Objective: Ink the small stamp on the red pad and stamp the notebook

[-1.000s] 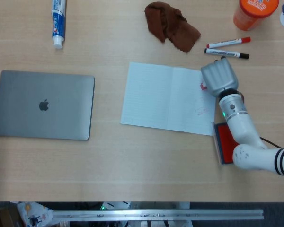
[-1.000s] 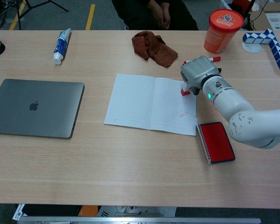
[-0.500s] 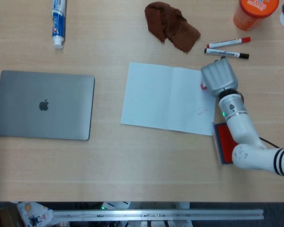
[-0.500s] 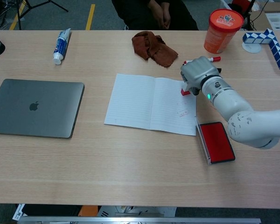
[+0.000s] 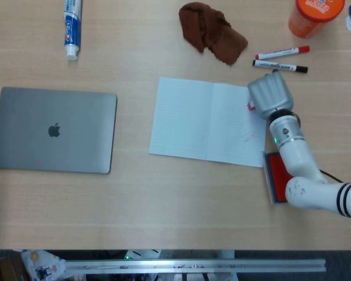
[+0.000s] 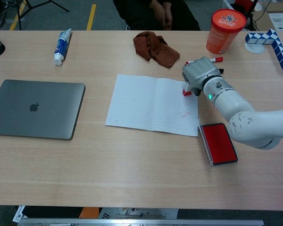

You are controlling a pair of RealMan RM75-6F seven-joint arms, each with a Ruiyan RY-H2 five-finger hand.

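Note:
My right hand is curled over the small red-and-white stamp and grips it at the right edge of the open notebook. The stamp's base sits at the page's upper right. A faint red stamp mark shows lower on the right page. The open red ink pad lies just right of the notebook's near corner, partly under my forearm in the head view. My left hand is not visible in either view.
A closed grey laptop lies at the left. A brown cloth, two markers, an orange tub, a toothpaste tube and a blue-white snake puzzle line the far side.
My right hand with the stamp has stayed in the same place. Nothing moved.

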